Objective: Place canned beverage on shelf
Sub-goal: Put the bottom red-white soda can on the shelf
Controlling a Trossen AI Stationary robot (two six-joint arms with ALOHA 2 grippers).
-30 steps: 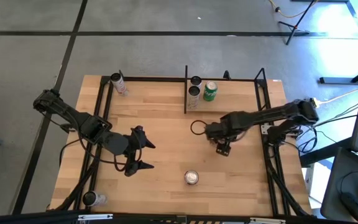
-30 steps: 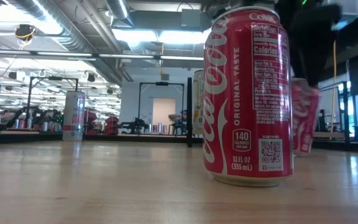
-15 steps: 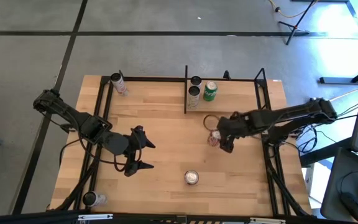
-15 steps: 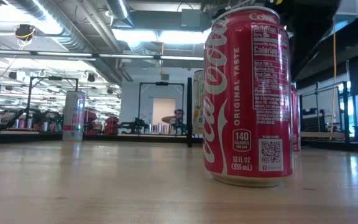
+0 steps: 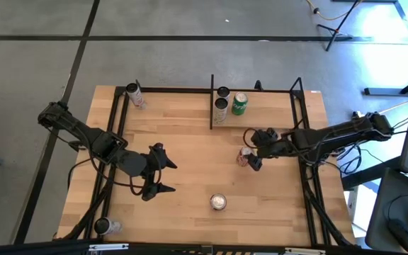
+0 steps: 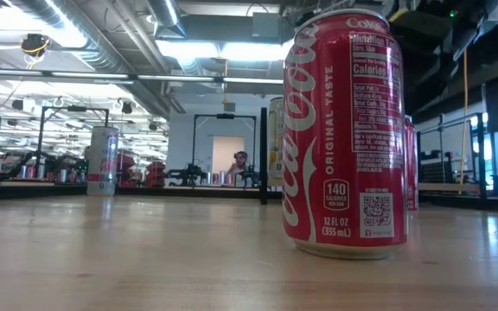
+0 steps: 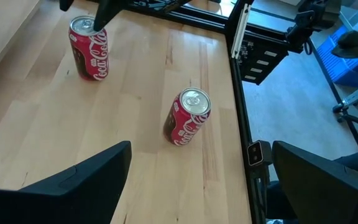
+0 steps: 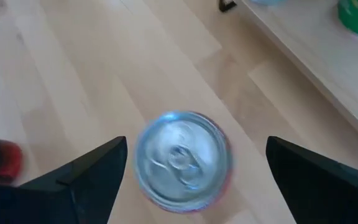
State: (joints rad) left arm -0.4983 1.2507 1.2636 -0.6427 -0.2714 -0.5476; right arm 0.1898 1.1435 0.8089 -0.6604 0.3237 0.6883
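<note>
Two red cans are standing on the table while the right gripper is hanging over one of them.

Right gripper [image 5: 250, 157] is spreading its fingers wide above the upright red can [image 5: 244, 158] near the middle of the table [image 5: 183, 142], holding nothing; in its wrist view the silver top [image 8: 182, 158] is sitting between the two dark fingers. Another red can [image 5: 219, 202] is standing nearer the front edge. Left gripper [image 5: 163, 177] is waiting wide open and empty over the left half of the table. At the far edge, the shelf [image 5: 264, 106] is carrying a green can [image 5: 240, 103] and two silver cans [image 5: 220, 109], just beside each other.
</note>
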